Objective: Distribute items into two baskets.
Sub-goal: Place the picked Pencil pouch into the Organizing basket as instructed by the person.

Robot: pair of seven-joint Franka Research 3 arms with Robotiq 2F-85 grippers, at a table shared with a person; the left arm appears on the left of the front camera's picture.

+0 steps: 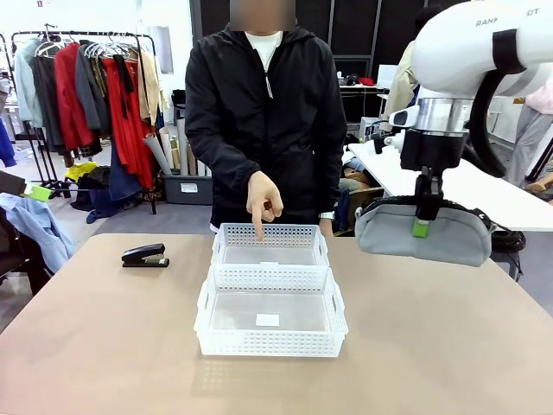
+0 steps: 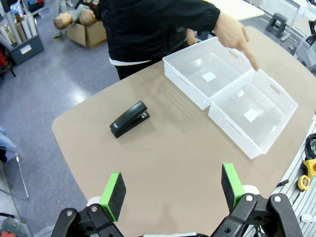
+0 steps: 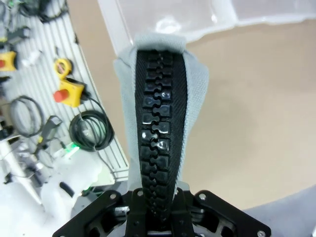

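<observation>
My right gripper [image 1: 421,226] is shut on the grey zip pouch [image 1: 423,233], holding it in the air above the table's right side. In the right wrist view the pouch [image 3: 160,123] rises between the fingers with its black zip facing the camera. The black stapler [image 1: 145,256] lies on the table at the far left, also seen as the stapler [image 2: 129,119]. Two white baskets stand end to end mid-table: one basket [image 1: 270,346] nearer me, the other basket [image 1: 270,233] beyond it. The person's hand [image 1: 263,205] points a finger into the farther basket. My left gripper [image 2: 171,191] hangs open high above the table.
A person in a black jacket [image 1: 263,112] stands at the far edge. A white table [image 1: 484,194] stands at the back right, a clothes rack [image 1: 95,86] at the back left. Cables and tools [image 3: 64,94] lie on a white slatted surface beside the table edge.
</observation>
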